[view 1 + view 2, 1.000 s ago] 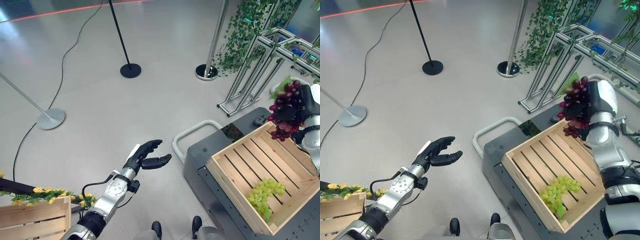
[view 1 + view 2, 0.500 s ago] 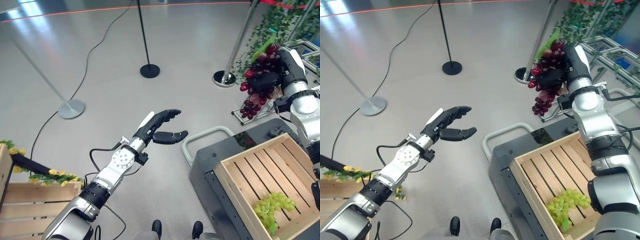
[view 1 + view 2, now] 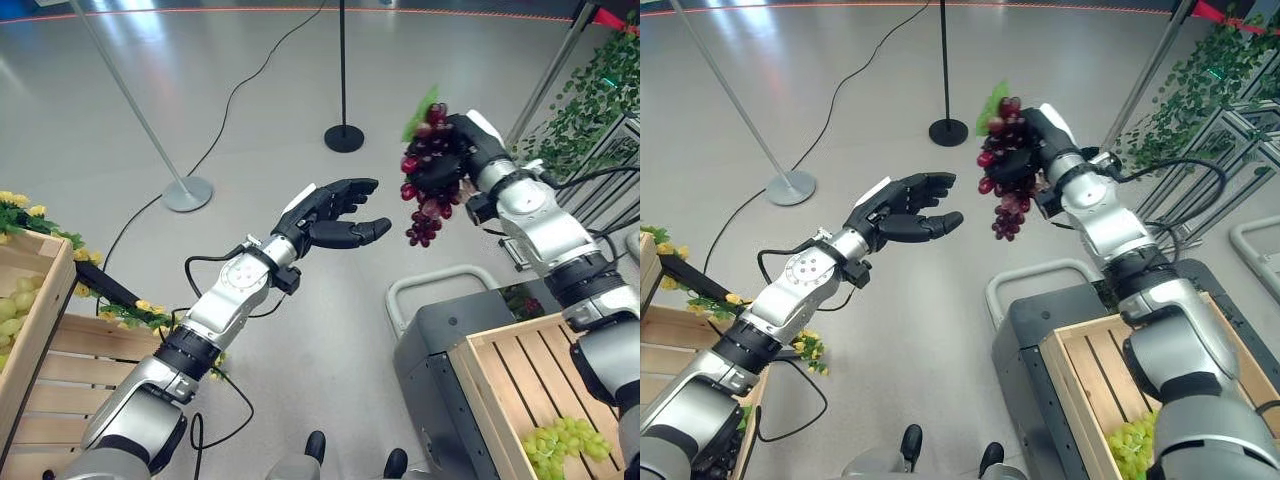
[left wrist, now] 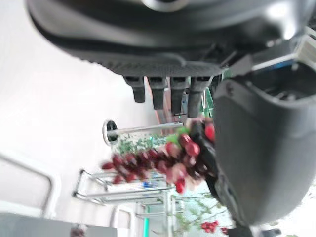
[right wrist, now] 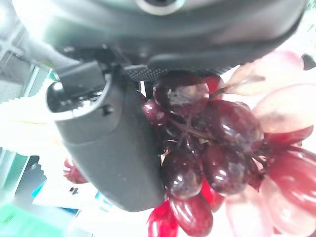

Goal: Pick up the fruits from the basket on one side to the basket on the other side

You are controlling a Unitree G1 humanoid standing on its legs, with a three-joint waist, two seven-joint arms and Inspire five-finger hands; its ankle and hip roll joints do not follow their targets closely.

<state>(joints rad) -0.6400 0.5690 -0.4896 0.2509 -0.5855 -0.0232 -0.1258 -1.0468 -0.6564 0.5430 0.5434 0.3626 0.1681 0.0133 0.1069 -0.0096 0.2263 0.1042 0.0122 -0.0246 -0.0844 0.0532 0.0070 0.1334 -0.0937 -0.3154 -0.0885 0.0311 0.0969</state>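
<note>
Three slatted wooden crates flank the scene — one (image 3: pixel 505 385) on the grey cart (image 3: pixel 440 345) holding green grapes (image 3: pixel 565 440), two (image 3: pixel 30 320) at far left. Between them, the right hand (image 3: pixel 462 140) grips a dark red grape bunch (image 3: pixel 425 185) in mid-air — near the left hand (image 3: pixel 335 212), fingers loosely extended and empty.

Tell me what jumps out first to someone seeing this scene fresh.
The red grape bunch hangs in mid-air over the floor, gripped by the right hand. Facing it, close beside but apart, the left hand reaches out open. Green grapes lie in the wooden crate at lower right.
</note>
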